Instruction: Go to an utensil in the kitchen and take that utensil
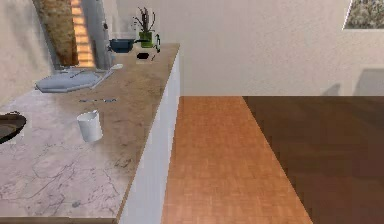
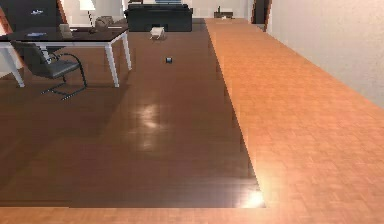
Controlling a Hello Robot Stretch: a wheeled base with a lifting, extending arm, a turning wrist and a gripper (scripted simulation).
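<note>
A marble counter (image 1: 120,150) runs along the forward view's left. On it lies a thin dark utensil-like sliver (image 1: 97,100), just beyond a small white cup (image 1: 89,125). Farther back rest a grey flat dish or cloth (image 1: 68,77), a blue bowl (image 1: 121,44) and a small dark item (image 1: 145,56). A plant in a green pot (image 1: 146,36) stands at the counter's far end.
A dark sink rim (image 1: 8,126) shows at the forward view's left edge. Orange and dark wood floor (image 1: 260,150) stretches beside the counter. In the arm side view stand a desk (image 2: 75,38), a black office chair (image 2: 50,65) and a dark cabinet (image 2: 160,16); two small objects (image 2: 170,60) lie on the floor.
</note>
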